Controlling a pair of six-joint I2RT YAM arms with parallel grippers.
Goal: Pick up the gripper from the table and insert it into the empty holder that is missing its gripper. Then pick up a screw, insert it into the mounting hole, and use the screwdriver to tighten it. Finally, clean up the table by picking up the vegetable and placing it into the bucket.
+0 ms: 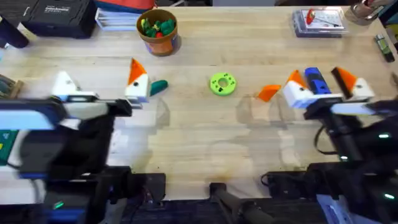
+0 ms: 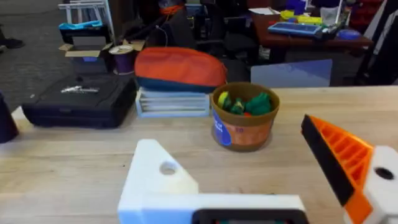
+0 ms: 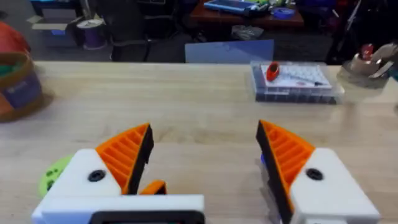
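Observation:
The loose orange gripper (image 1: 268, 93) lies on the table just left of my right gripper (image 1: 317, 74), which is open; its tip shows as an orange wedge (image 3: 152, 186) in the right wrist view. Between the right fingers lies the blue screwdriver (image 1: 315, 81). My left gripper (image 1: 98, 71) is open: one finger is the bare white holder (image 1: 64, 83) (image 2: 158, 177), the other (image 1: 137, 79) carries an orange tip. The teal vegetable (image 1: 159, 86) lies beside that tipped finger. The bucket (image 1: 158, 30) (image 2: 244, 115) stands at the back. The screws are in the lime-green disc.
A lime-green disc (image 1: 222, 83) with holes lies mid-table. A black case (image 1: 57, 15) and a pale slatted rack sit at the back left. A clear box (image 1: 318, 22) with a red item sits at the back right.

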